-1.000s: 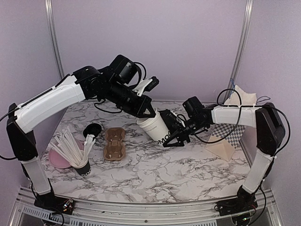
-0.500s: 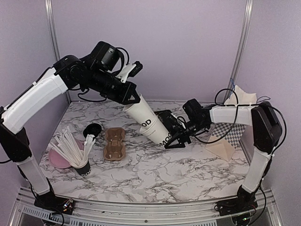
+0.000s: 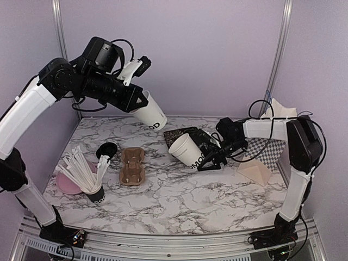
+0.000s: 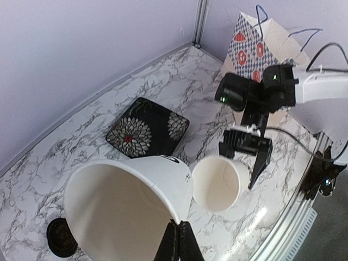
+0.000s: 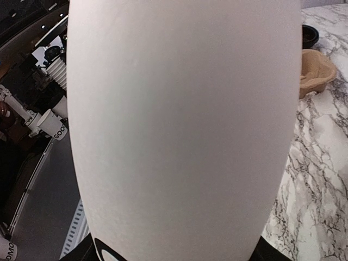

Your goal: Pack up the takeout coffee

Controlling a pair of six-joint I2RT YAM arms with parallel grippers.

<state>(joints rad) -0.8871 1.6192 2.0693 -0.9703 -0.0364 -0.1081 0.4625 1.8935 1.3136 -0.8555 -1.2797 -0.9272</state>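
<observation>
Two white paper cups with dark lettering, both without lids. My left gripper [image 3: 138, 106] is shut on the rim of one cup [image 3: 149, 112] and holds it tilted high above the back left of the table. In the left wrist view my fingers [image 4: 179, 239] pinch that cup's [image 4: 128, 198] wall. My right gripper [image 3: 211, 157] is shut on the other cup [image 3: 186, 150], tilted with its open mouth to the left, low over the table's middle. This cup [image 5: 185, 125] fills the right wrist view. A black lid [image 3: 109, 148] lies on the table.
A brown cardboard cup tray [image 3: 132, 166] lies left of centre. A black cup of white sticks [image 3: 89, 182] and a pink disc [image 3: 66, 184] sit front left. A dark flowered plate [image 4: 147, 128] lies behind the right cup. A patterned paper bag [image 3: 272, 141] stands at the right.
The two cups were nested. My left gripper has pulled its cup out and moved it up and to the left. The right gripper stays holding the other cup.
</observation>
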